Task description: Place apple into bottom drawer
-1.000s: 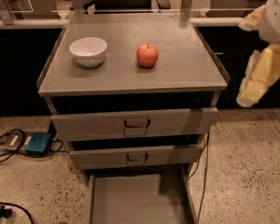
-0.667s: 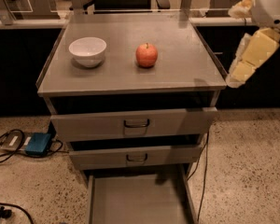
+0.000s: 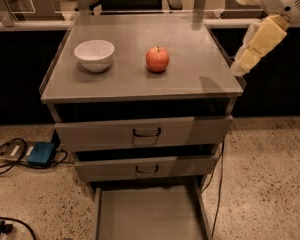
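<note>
Just 1 view, set high in front of the cabinet [image 3: 190,76] and tilted down and forward across its top. Near enough to fill the frame with the top, the 2 upper drawers [image 3: 100,133] and the open bottom drawer [image 3: 149,219], cropped at the lower edge. Apple [image 3: 157,59] near mid-frame. Gripper [image 3: 242,64] at the upper right, just beside the cabinet's right edge, arm cut by the frame.

Dim warm light from above. Surface [image 3: 190,79] shows dull sheen; short soft shadows under bowl [image 3: 94,54] and apple [image 3: 157,59]. My jaws upper right, brightly lit, dark shadow patch on surface nearby.
</note>
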Robot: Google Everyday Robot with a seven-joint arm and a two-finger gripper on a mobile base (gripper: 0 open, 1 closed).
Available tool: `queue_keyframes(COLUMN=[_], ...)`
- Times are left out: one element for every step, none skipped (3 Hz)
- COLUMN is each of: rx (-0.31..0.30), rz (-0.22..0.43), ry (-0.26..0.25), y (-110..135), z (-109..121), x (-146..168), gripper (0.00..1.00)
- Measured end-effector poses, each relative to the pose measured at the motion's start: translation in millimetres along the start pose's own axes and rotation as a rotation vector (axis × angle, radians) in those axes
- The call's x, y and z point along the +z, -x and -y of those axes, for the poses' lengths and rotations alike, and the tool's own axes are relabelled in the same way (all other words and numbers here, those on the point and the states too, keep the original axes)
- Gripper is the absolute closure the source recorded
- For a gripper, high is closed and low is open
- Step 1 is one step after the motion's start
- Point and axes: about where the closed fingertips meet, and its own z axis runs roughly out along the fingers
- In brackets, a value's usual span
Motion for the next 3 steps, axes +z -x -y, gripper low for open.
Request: queue_keyframes(rx=[-0.004, 0.039, 0.159], rz=[0.031, 0.029, 0.016], ry=[-0.008, -0.019, -0.018], y=[17, 33, 33], z=[13, 35, 62], x=[9, 32, 71], gripper=[0.0, 0.0, 0.0])
